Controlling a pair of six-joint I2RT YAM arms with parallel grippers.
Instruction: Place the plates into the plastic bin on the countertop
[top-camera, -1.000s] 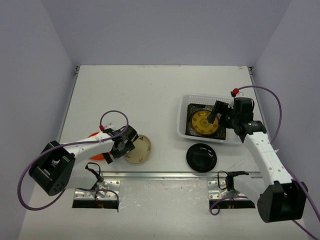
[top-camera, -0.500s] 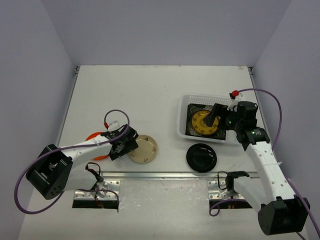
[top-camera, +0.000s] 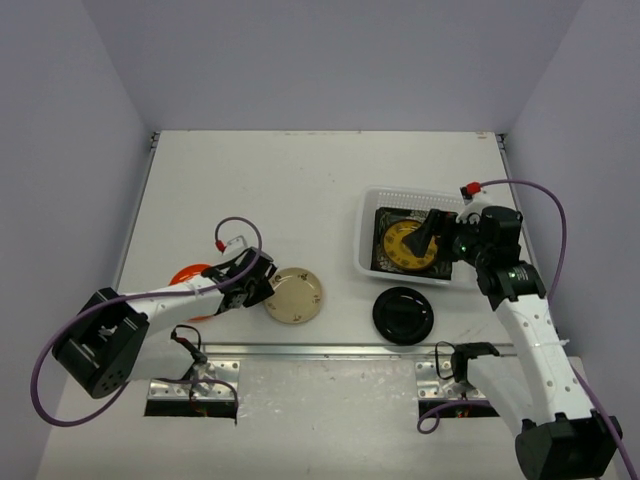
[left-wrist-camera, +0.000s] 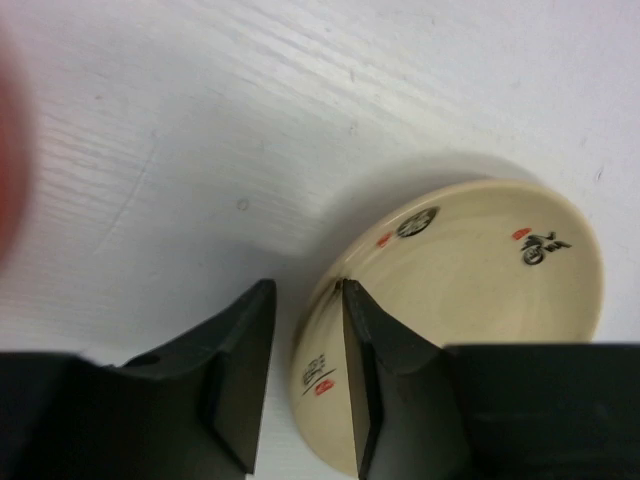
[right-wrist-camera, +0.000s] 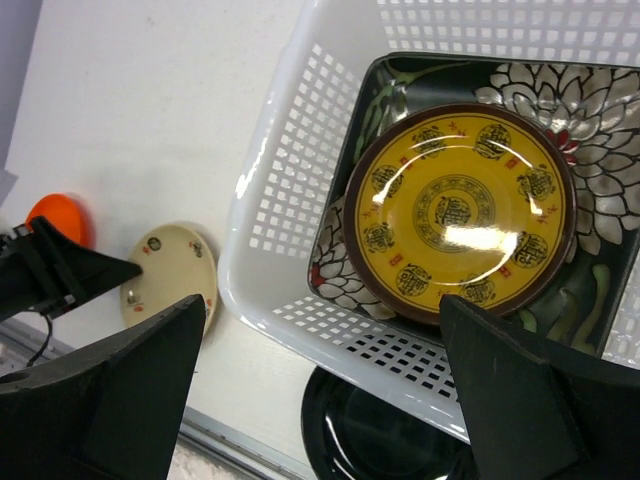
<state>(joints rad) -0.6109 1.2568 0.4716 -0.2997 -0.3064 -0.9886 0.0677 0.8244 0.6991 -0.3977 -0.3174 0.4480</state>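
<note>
A cream plate (top-camera: 293, 296) (left-wrist-camera: 470, 260) lies on the countertop (top-camera: 300, 190) at the front left. My left gripper (top-camera: 256, 284) (left-wrist-camera: 305, 290) straddles its near rim: one finger rests on the inner face, the other stands just outside with a thin gap. An orange plate (top-camera: 185, 274) lies partly hidden under the left arm. The plastic bin (top-camera: 366, 240) (right-wrist-camera: 290, 180) holds a patterned yellow plate (top-camera: 407, 245) (right-wrist-camera: 460, 205) on a black floral square plate (right-wrist-camera: 590, 120). My right gripper (top-camera: 440, 238) (right-wrist-camera: 322, 300) hangs wide open over the plates in the bin, holding nothing. A glossy black plate (top-camera: 403, 315) (right-wrist-camera: 370, 440) lies in front of the bin.
A metal strip (top-camera: 320, 350) runs along the countertop's front edge. Lavender walls (top-camera: 90, 150) close in the left, back and right sides. Purple cables loop above both arms.
</note>
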